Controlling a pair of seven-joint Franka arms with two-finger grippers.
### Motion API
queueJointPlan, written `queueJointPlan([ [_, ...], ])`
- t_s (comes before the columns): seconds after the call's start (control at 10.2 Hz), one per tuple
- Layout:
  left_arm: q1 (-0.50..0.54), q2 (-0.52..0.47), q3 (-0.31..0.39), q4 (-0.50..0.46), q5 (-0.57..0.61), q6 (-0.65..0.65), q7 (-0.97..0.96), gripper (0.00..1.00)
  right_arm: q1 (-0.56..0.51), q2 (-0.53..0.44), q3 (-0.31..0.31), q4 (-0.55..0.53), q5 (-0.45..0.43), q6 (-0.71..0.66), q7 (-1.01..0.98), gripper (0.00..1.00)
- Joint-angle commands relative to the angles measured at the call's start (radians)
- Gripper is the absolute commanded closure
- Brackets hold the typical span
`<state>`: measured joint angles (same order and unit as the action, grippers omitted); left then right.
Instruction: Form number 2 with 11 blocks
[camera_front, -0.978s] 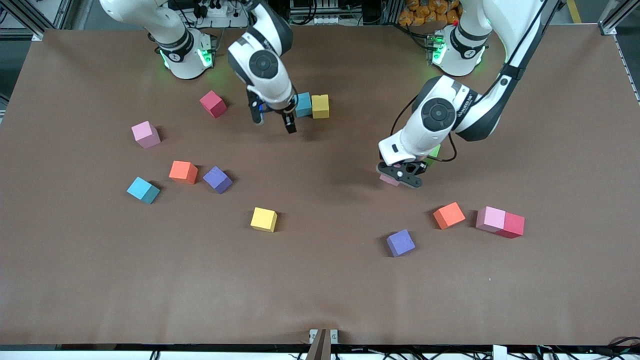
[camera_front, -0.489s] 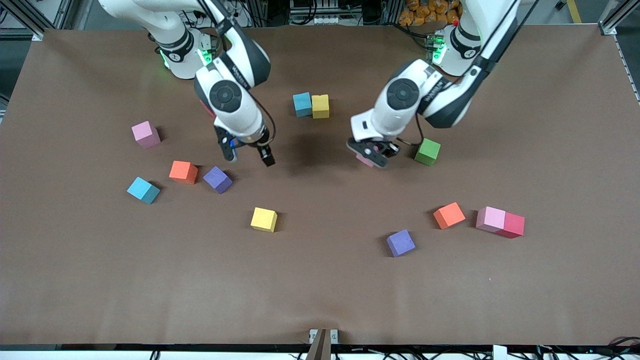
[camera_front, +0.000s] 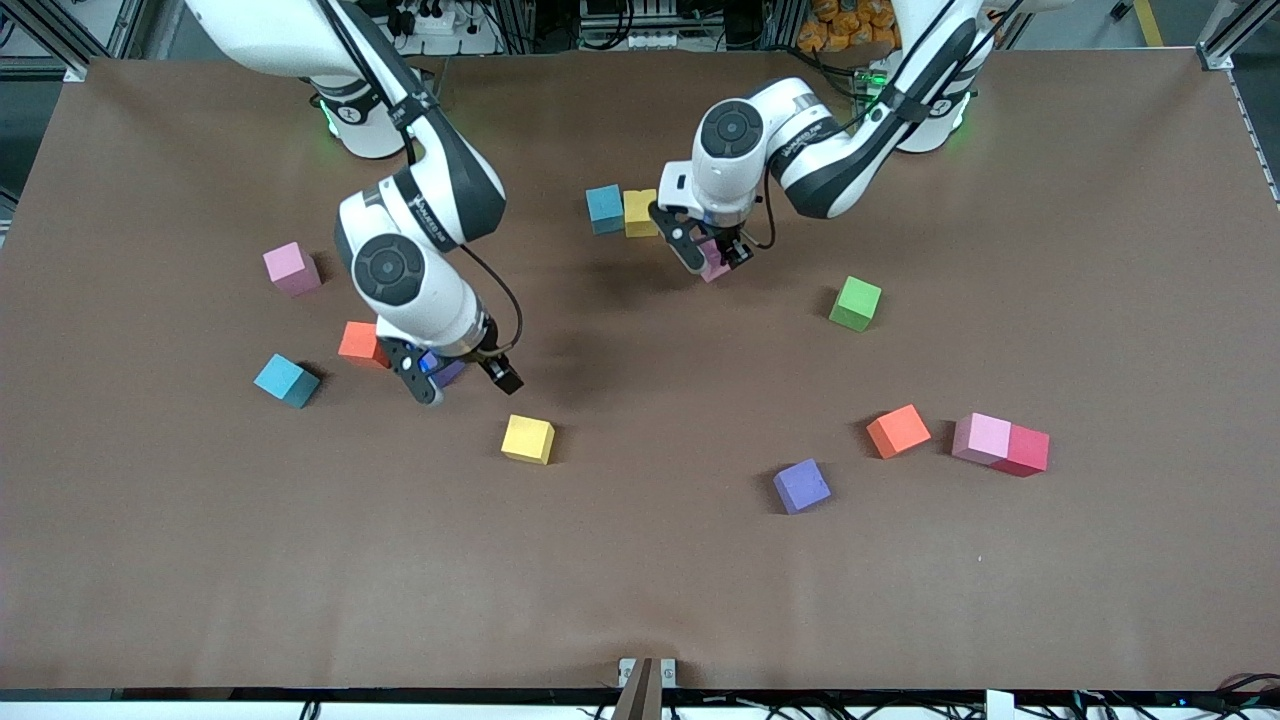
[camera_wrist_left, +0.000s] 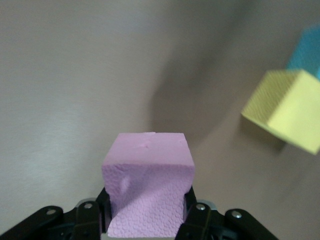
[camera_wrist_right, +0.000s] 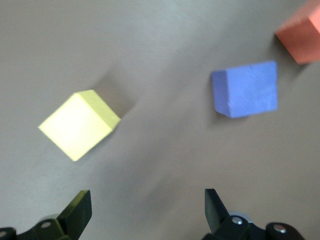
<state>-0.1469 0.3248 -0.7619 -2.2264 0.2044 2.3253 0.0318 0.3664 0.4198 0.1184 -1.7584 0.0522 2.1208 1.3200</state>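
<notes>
Bright, even light falls from above on the flat brown tabletop (camera_front: 640, 580) — no glare. Each arm casts a soft, dim shadow. In the right wrist view the small yellow foam cube (camera_wrist_left: 285, 107) and the purple foam cube (camera_wrist_right: 246, 89) look smeared and fuzzy — not sharp.

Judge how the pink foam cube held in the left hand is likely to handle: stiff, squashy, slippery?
Probably squashy: the pink foam cube shows a dent where the left hand clamps it. Likely grippy, given its matte pebbled surface. Probably light, since it sits level in a pinch low on its sides.
</notes>
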Motion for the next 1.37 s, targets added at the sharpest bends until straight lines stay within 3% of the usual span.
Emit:
queueJointPlan([
  [0.0,0.004,0.013,-0.033,-0.041,0.088,-0.001,0.091,0.48,-0.026,0.086,0.014,0.161,-0.029,-0.088,-0.051,0.00],
  [0.39,-0.089,0.054,-0.034,-0.039,0.125,0.002,0.122,0.48,-0.057,0.122,0.015,0.206,-0.028,-0.084,-0.220,0.00],
  [0.59,-0.105,0.072,-0.034,-0.036,0.131,0.003,0.181,0.53,-0.052,0.135,0.015,0.237,-0.032,-0.087,-0.324,0.00],
  [1.08,-0.123,0.111,-0.034,-0.004,0.133,0.005,0.203,0.51,-0.020,0.246,0.015,0.315,-0.051,-0.078,-0.602,0.00],
  [1.27,-0.123,0.128,-0.034,0.010,0.133,0.005,0.203,0.51,-0.018,0.292,0.015,0.346,-0.104,-0.042,-0.694,0.00],
])
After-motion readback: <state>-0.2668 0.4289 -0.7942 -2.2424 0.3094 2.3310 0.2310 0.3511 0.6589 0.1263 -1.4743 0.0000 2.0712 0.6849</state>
